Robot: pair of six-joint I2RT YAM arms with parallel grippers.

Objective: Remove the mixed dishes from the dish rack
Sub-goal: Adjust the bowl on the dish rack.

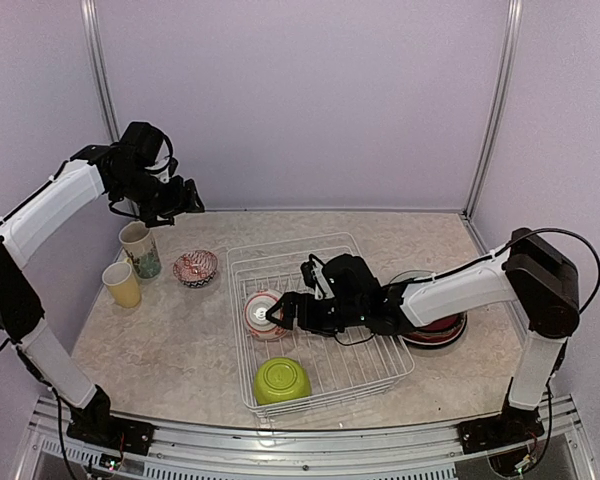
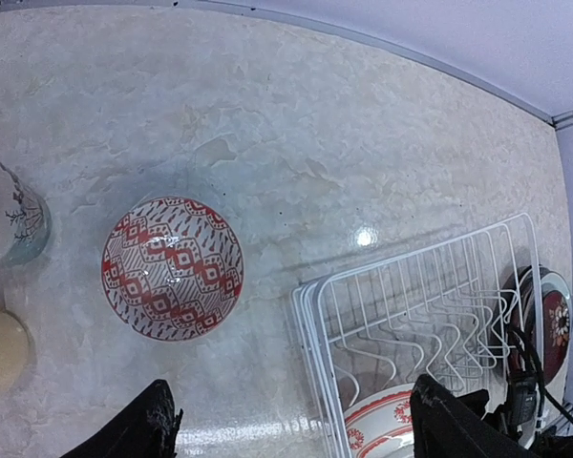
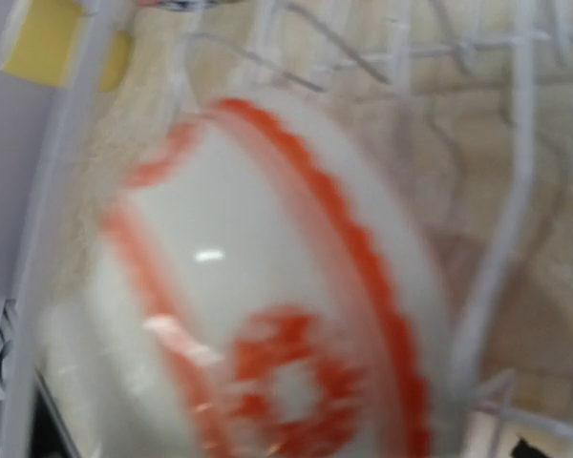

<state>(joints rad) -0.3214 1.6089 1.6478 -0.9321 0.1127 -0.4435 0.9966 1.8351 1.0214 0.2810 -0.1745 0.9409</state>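
Pale marbled desk fills the floor of a lilac-walled booth, and on it sits the dish rack, a white wire basket with raised sides and a row of upright plate slots along its far half. Inside it we see two pieces. A white bowl with a scalloped red rim and red motifs lies tilted on its side at the rack's left wall. It fills the right wrist view as a blurred shape against the wires. A lime green bowl sits upside down in the near left corner.

Our right claw reaches across the rack and is right at the white bowl. It is open and not gripping yet.

Just right of the rack, partly under the right arm, lies a stack of plates, with a red rim and a dark rim showing. Left of the rack, on the bare desk, stand a red-white patterned bowl, a cream-teal mug and a yellow cup, close together.

Our left claw hangs high above that group, its fingers spread wide and holding nothing.
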